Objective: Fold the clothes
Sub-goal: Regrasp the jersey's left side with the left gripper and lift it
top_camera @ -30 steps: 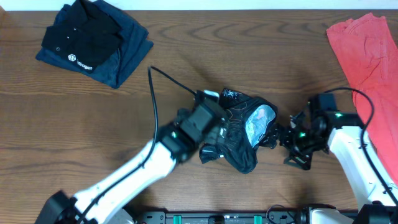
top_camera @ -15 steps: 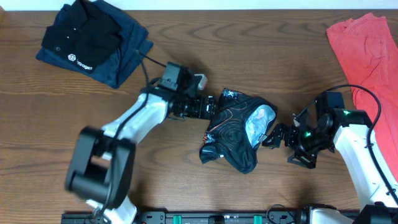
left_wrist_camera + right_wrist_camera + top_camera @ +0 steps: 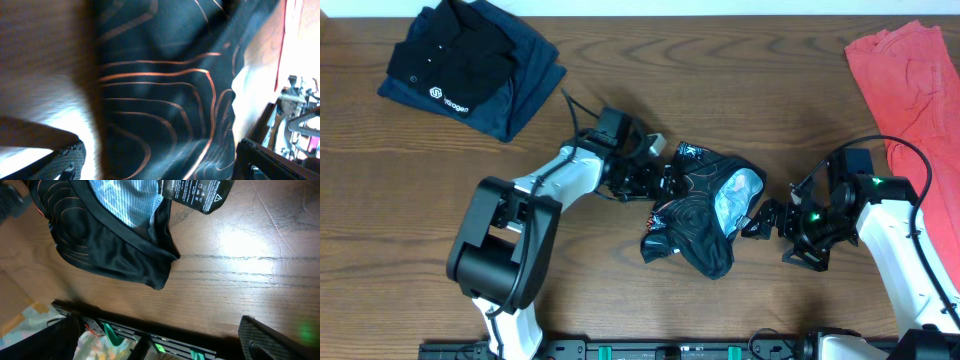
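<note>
Black jersey (image 3: 692,218), between left gripper (image 3: 666,182), right gripper (image 3: 756,224)

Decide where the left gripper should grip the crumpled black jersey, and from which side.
Probably the jersey's far left edge, coming in low from the left, where the open left gripper faces it. It lies bunched in a heap, so an outer edge gives a thin fold to pinch; the middle is layered.

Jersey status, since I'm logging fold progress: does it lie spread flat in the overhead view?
No, the black jersey lies crumpled in a heap between the left gripper and the right gripper.
</note>
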Available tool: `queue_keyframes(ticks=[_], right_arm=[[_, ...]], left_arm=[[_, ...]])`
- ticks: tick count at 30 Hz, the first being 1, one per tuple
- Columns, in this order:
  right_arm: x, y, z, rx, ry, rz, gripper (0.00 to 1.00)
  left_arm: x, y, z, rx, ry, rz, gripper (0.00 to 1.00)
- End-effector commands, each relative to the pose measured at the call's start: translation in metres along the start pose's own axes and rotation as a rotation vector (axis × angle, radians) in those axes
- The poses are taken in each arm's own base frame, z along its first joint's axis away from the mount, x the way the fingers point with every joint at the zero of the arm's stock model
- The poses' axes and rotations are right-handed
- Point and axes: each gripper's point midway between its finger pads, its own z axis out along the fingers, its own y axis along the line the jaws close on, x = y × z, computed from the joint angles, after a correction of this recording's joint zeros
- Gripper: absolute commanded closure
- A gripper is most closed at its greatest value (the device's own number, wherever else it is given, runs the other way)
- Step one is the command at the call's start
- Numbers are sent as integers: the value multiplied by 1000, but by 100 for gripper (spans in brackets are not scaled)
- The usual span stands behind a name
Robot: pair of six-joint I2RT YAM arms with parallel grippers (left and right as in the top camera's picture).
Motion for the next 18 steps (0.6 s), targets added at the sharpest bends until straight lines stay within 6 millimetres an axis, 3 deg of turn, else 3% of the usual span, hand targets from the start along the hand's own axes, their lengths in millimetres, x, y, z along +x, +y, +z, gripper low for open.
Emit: queue_keyframes(ticks=[1,8,14,16,18], right_arm=[[-5,5,-6,-20,-24,-27,1],[-4,5,-6,-19,-22,-27,1],[-3,4,-6,-18,-19,-25,1],[-3,5,-6,-18,-19,-25,1],[-4,5,-6,-19,-22,-26,1]], left_arm=[[13,-5,22,2,68,16,2],[40,-14,55,-1,165,50,2],[38,-17,59,-4,155,60,1],[36,-18,59,-2,149,66,19],[34,-19,59,0,140,67,30]])
